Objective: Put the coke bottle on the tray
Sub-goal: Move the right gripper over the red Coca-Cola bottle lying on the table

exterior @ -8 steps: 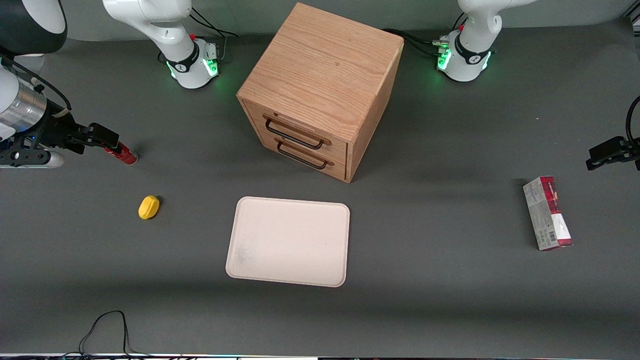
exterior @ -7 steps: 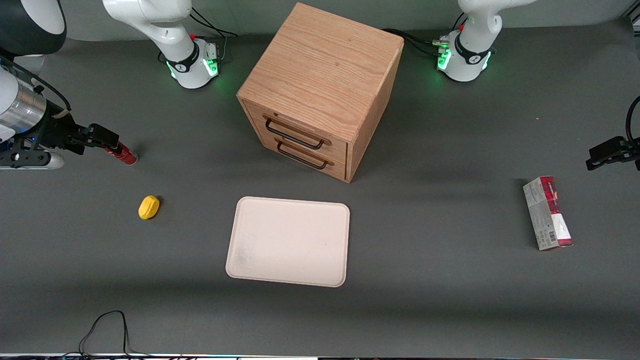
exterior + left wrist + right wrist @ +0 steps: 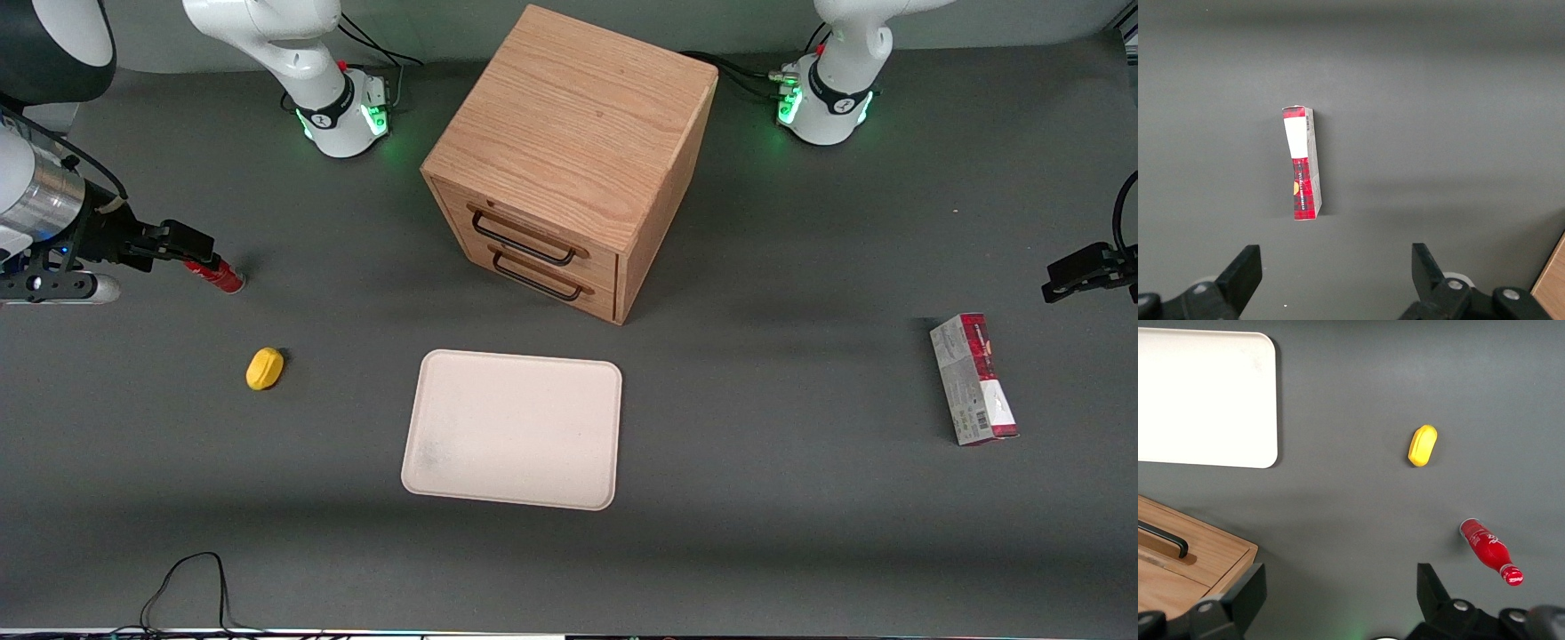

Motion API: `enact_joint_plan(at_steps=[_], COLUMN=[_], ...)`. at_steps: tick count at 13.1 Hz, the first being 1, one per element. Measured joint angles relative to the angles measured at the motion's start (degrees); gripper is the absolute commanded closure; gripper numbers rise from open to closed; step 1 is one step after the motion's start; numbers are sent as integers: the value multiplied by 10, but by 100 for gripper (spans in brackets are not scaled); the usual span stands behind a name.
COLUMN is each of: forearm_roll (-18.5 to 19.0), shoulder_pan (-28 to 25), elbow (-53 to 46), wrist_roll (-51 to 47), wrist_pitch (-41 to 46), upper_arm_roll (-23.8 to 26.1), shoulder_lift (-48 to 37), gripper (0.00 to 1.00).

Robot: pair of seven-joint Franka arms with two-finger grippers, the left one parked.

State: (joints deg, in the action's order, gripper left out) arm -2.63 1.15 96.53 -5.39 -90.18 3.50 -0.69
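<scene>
Items you have on the counter (image 3: 782,498):

- Coke bottle (image 3: 216,276) (image 3: 1490,551): it appears to lie on its side on the bare counter at the working arm's end. It is off the tray and well apart from it. From the front, its cap end is covered by the end effector. On the side facing the cabinet you have open counter.
- End effector (image 3: 191,244) (image 3: 1341,577): it hangs over the counter at the bottle's cap end. In the right wrist view its fingers stand wide apart with nothing between them, and the bottle sits outside that gap, beside one finger.
- Tray (image 3: 511,427) (image 3: 1205,393): it lies flat in front of the cabinet's drawers, nearer the front camera than the cabinet. Its surface is bare, and a strip of counter separates its rim from the cabinet.
- Yellow object (image 3: 265,368) (image 3: 1423,445): small and rounded, it sits between bottle and tray, nearer the front camera than the bottle, touching neither.
- Wooden cabinet (image 3: 569,151) (image 3: 1185,567): two drawers, both shut, set at an angle.
- Red-and-grey carton (image 3: 973,378) (image 3: 1303,163): lying alone at the parked arm's end.
</scene>
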Motion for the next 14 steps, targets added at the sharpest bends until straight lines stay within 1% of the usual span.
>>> enact_joint_plan(at_steps=[8, 12, 14], forearm_roll=[0, 13, 16], shoulder_pan=[0, 6, 19], elbow=[0, 0, 0], wrist_roll=[0, 0, 13], wrist_pitch=[2, 3, 3], upper_arm_roll=[0, -5, -12], shoulder_lift=[4, 7, 11], gripper=[0, 0, 0])
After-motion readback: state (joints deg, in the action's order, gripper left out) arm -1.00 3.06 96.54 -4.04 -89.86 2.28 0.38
